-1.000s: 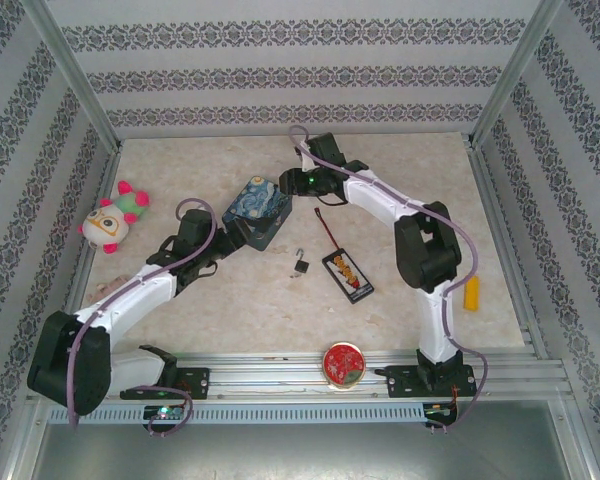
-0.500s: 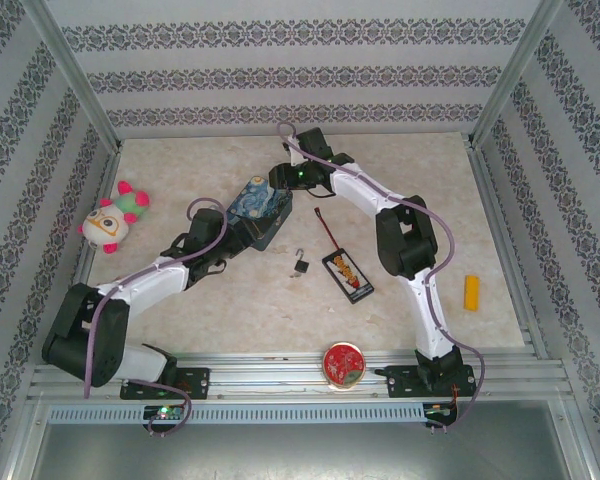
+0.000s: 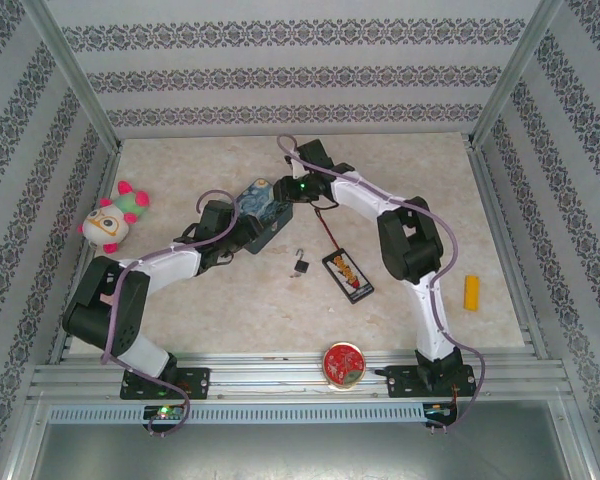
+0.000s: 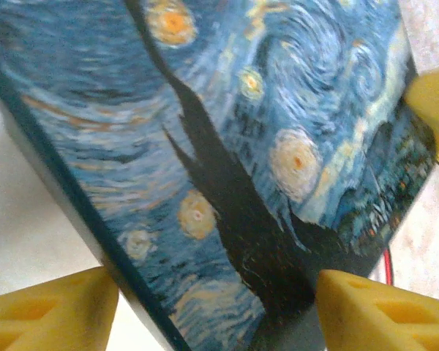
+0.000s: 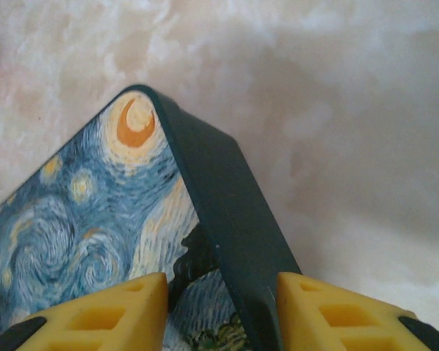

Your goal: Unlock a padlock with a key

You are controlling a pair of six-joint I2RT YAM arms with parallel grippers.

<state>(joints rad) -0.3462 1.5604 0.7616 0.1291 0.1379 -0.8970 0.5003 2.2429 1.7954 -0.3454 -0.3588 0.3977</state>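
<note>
Both arms have closed in on the blue tin (image 3: pixel 260 205).
Left gripper (image 4: pixel 218 281) and right gripper (image 5: pixel 221 281) straddle it, likely for opening; clamping cannot be told.

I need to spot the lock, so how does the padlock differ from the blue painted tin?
The padlock is tiny, the blue painted tin far bigger. The padlock is black with a silver shackle, the tin a swirling starry night. The padlock lies untouched; the left tool and right tool straddle the tin. Both are near the middle of the table.
</note>
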